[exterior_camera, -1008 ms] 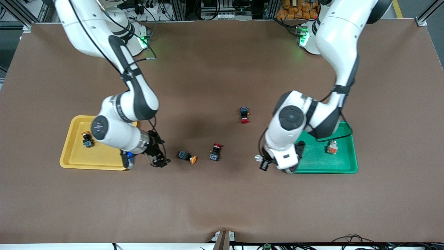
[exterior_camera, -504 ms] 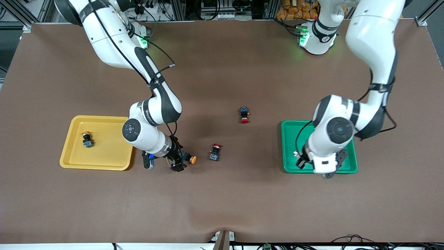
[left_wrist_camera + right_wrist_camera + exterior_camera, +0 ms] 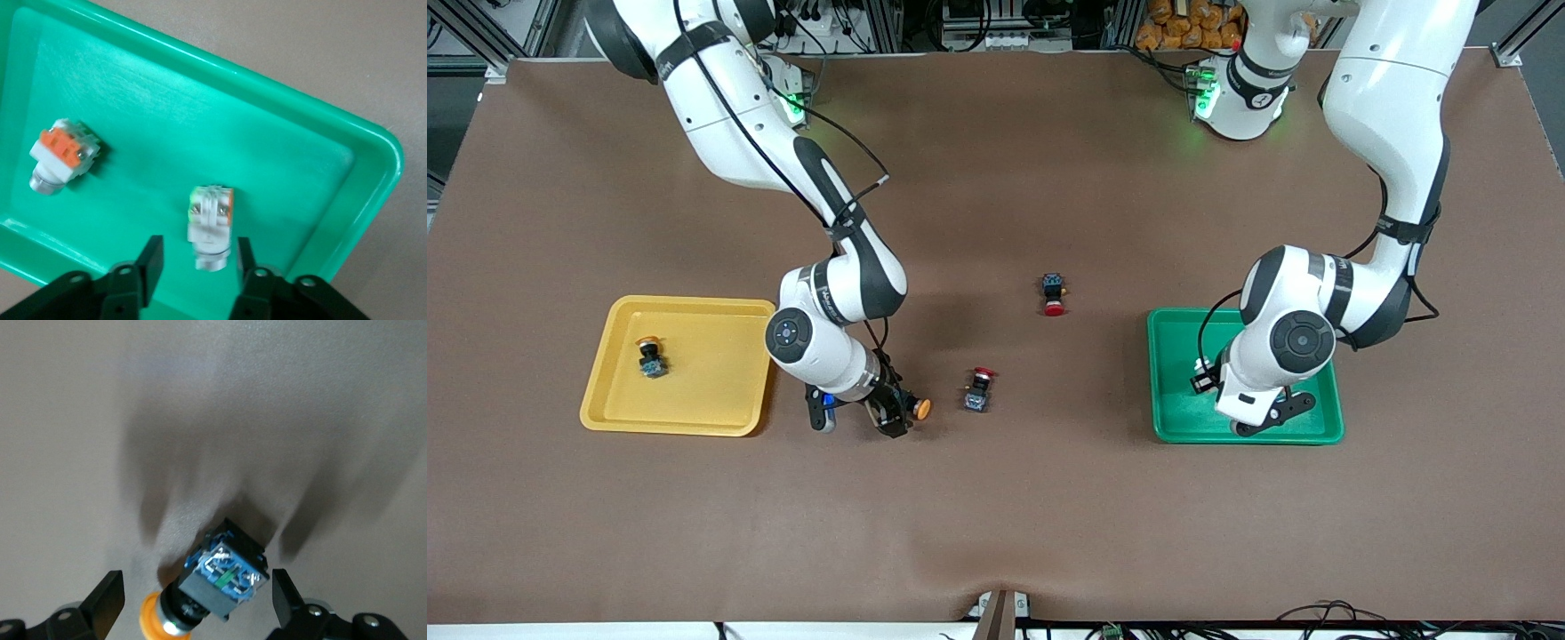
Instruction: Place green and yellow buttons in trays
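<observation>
The right end effector (image 3: 193, 603), fingers apart, is straddling the last loose yellow button (image 3: 217, 583) on the desk (image 3: 996, 516) beside the yellow tray (image 3: 618, 409), which holds one. The left end effector (image 3: 193, 263), spread, is hovering over two whitish buttons (image 3: 211, 223) lying in the green tray (image 3: 280, 153). Three look placed.

Under the left pincer (image 3: 195, 263) the green tray (image 3: 280, 93) is smooth, glossy plastic with soft reflections, and between its matt black fingers lies a whitish plastic button (image 3: 210, 225) with an orange block. Around the right pincer (image 3: 193, 599) the brown worktop (image 3: 200, 400) looks matt and finely grained, and the button (image 3: 210, 583) there has a shiny orange cap and a blue plastic base.
</observation>
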### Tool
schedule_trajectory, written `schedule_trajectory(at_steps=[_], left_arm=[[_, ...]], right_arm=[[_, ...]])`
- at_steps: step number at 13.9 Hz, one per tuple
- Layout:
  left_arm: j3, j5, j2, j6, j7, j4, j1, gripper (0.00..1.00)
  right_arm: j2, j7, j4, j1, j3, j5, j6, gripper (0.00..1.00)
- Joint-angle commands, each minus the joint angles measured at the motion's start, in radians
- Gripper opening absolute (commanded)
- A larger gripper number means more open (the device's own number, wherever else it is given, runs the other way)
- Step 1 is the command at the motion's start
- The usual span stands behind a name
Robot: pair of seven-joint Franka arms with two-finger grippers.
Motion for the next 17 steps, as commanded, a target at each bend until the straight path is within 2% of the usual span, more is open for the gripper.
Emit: schedule_trajectory(at_steps=[1, 2, 3, 4, 5, 8, 11, 13, 15, 17], left_arm=[[-0.002, 0.006, -0.015, -0.005, 0.042, 0.006, 0.002, 1.0], [-0.002, 0.006, -0.024, -0.01, 0.069, 0.008, 0.001, 1.0], [-0.001, 0.008, -0.049, -0.025, 0.118, 0.009, 0.002, 1.0], [-0.001, 0.014, -0.079, -0.054, 0.152, 0.014, 0.005, 1.0], [-0.002, 0.029, -0.12, -0.091, 0.157, 0.014, 0.005, 1.0], [-0.01, 0.029, -0.243, -0.184, 0.181, 0.013, 0.008, 1.0], [-0.02, 0.026, -0.383, -0.313, 0.238, -0.001, 0.01, 1.0], [-0.033, -0.007, -0.521, -0.33, 0.305, -0.064, 0.039, 1.0], [-0.021, -0.044, -0.581, -0.369, 0.365, -0.072, 0.042, 1.0], [0.015, -0.047, -0.624, -0.422, 0.546, -0.069, 0.076, 1.0]], right_arm=[[0.008, 0.023, -0.007, 0.017, -0.015, -0.024, 0.011, 0.94], [0.011, 0.023, -0.007, 0.02, -0.015, -0.026, 0.011, 0.86], [0.011, 0.017, -0.009, 0.027, -0.015, -0.04, 0.009, 0.43], [0.011, 0.015, -0.009, 0.025, -0.015, -0.063, 0.008, 0.08], [0.011, 0.015, -0.007, 0.022, -0.015, -0.072, 0.006, 0.0], [-0.015, -0.021, -0.004, -0.002, -0.03, -0.095, -0.079, 0.0], [-0.096, -0.177, 0.001, -0.01, -0.097, -0.115, -0.344, 0.0], [-0.155, -0.311, -0.007, -0.027, -0.15, -0.113, -0.481, 0.0], [-0.201, -0.469, -0.01, -0.09, -0.161, -0.115, -0.596, 0.0], [-0.233, -0.607, -0.053, -0.142, -0.171, -0.133, -0.633, 0.0]])
